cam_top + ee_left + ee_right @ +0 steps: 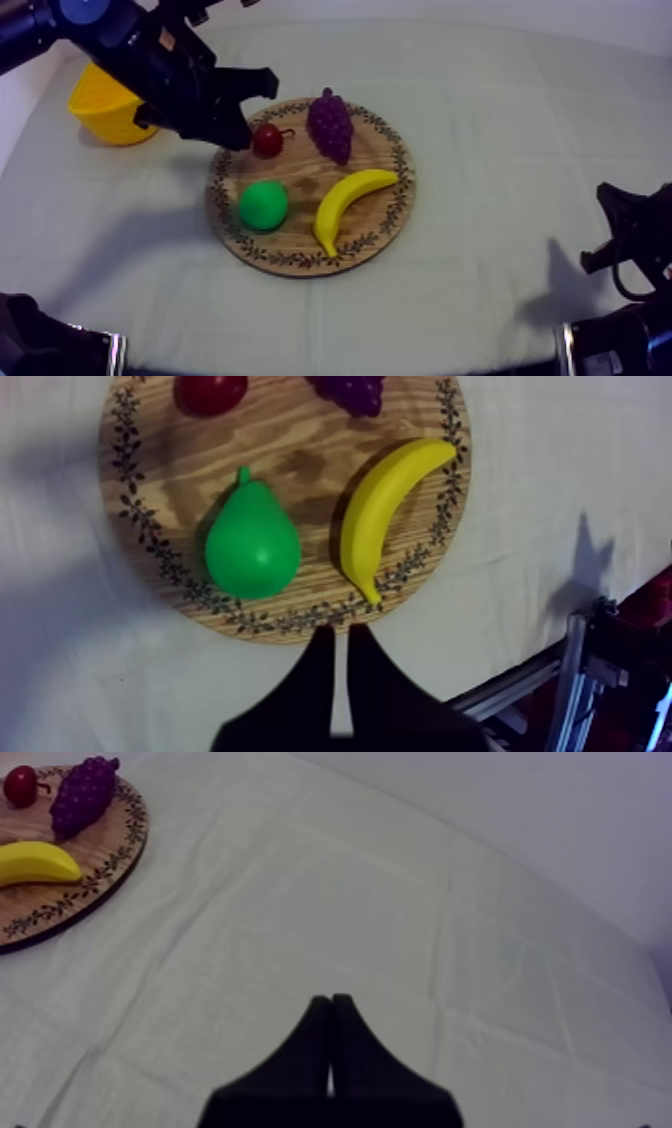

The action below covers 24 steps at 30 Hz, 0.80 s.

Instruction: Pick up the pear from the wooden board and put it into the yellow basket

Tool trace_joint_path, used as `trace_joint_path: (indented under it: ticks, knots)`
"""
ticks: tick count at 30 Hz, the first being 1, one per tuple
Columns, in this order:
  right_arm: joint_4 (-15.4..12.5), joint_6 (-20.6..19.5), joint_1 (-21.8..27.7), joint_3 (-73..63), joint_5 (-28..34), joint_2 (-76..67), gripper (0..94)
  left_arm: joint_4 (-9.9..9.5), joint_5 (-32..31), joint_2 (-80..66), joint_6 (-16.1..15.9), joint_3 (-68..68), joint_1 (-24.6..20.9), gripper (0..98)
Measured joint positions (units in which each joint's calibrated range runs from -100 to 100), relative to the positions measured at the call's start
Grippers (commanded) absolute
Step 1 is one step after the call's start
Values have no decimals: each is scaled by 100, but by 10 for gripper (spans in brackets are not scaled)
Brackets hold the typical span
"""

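The green pear (263,204) lies on the round wooden board (300,250), at its near left part, beside the banana (350,203). My left gripper (243,126) hangs above the board's far left rim, next to the small red fruit (267,140), and holds nothing. In the left wrist view its fingers (320,671) stand a narrow slit apart, well above the pear (252,548). The yellow basket (108,106) sits at the far left of the table, behind the left arm. My right gripper (620,236) rests low at the right, its fingers (318,1027) together over bare cloth.
A bunch of grapes (330,124) lies on the far part of the board, close to the small red fruit. The cloth to the right of the board is bare. A metal frame (585,676) stands past the table's edge.
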Motion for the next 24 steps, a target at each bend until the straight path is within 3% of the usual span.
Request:
trace_joint_path:
  ticks: [11, 17, 24]
  knots:
    - [0, 0, 0, 0, 0, 0, 2, -460, 451, 99, 599, -755, 228, 312]
    - [0, 0, 0, 0, 0, 0, 2, -497, 622, 106, 830, -825, 229, 480]
    - [0, 0, 0, 0, 0, 0, 2, -447, 751, 89, 836, -872, 219, 711]
